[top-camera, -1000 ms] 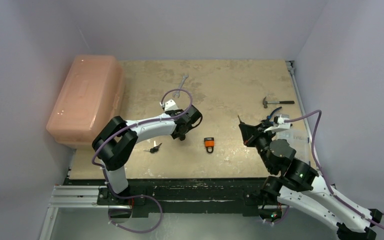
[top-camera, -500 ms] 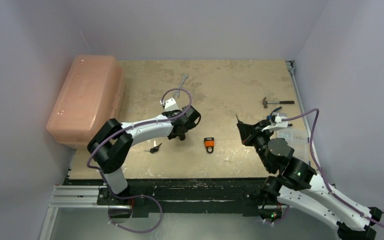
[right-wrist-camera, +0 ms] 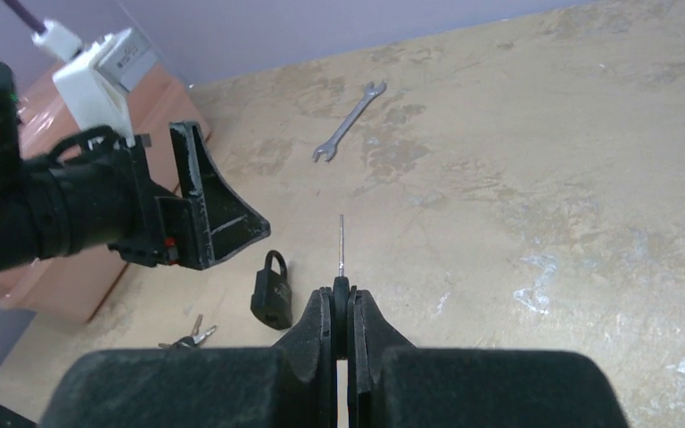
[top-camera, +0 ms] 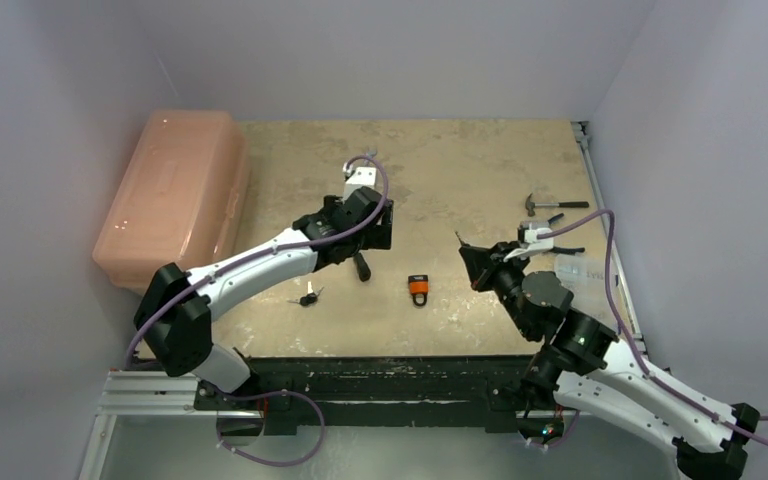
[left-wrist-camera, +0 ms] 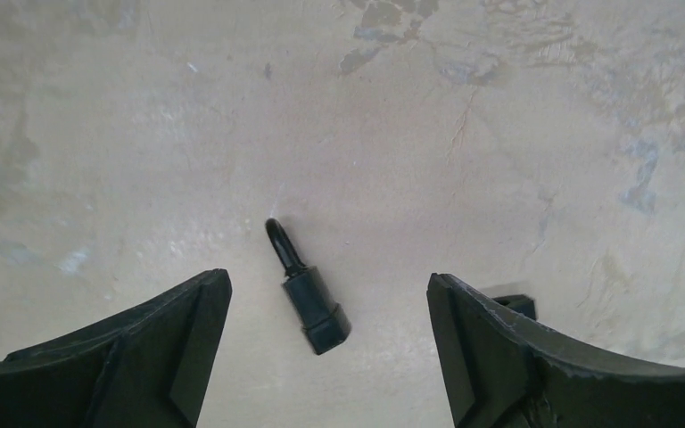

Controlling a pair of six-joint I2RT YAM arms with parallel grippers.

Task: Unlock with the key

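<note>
from above, the left gripper (top-camera: 365, 238) hangs just over the black lock (top-camera: 362, 267), which lies on the table (top-camera: 460, 170) near its middle. a small orange thing (top-camera: 418, 288), maybe a second lock, lies a little to the right of it. a bunch of keys (top-camera: 307, 296) lies to the left. the right gripper (top-camera: 468, 256) points toward them from the right side, and a key (top-camera: 458, 239) sticks out of its tip.

in the left wrist view the fingers (left-wrist-camera: 143, 348) stand wide apart and hold nothing. the black lock lies on its narrow side between them and touches neither, with its shackle pointing away.

in the right wrist view the jaws are pressed together on the head of the key, and its thin blade points ahead. the black lock is to the left of this line, well apart from the blade.

i think the danger is the free lock. if the key pushes on it while nothing holds it, it will probably slide or turn and not take the blade. the keyhole is not visible, so the blade may also come in at a wrong angle. the pinch on the small head is narrow, and a side force could twist the key between the jaws.
</note>
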